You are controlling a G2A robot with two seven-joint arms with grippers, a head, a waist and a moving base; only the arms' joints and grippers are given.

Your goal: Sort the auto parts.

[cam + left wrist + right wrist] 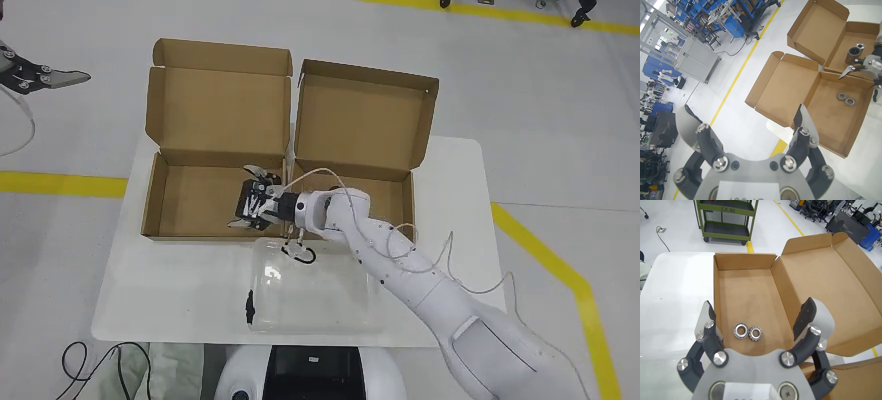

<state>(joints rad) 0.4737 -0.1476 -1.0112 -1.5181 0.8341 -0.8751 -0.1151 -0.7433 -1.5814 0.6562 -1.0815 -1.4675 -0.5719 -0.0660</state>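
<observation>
On the white table (450,180) stand two open cardboard boxes with their lids folded back. The bearing box (195,200) is of plain brown corrugated board. On its floor lie two bearings (741,330), touching side by side; they are shiny steel rings with ribbed rollers around the rim.

The second box (362,120) stands just beside the bearing box. It holds one dark, dull metal sleeve (853,55), a short hollow cylinder standing upright. One small silver fitting (860,45) with a notched top sits just beside the sleeve.

One clear plastic bin (320,295) with rounded corners sits near the bearing box, on the robot's side of it.

The right gripper (759,308) hangs above the bearing box at the end nearest the bearings. Its jaws are spread wide, holding and touching nothing. Its fingers (806,315) are pale metal faced with rough black pads.

The left gripper (743,111) is well apart from the bearing box, out past the table's edge over the grey floor. Its jaws are also wide apart and grip nothing.
</observation>
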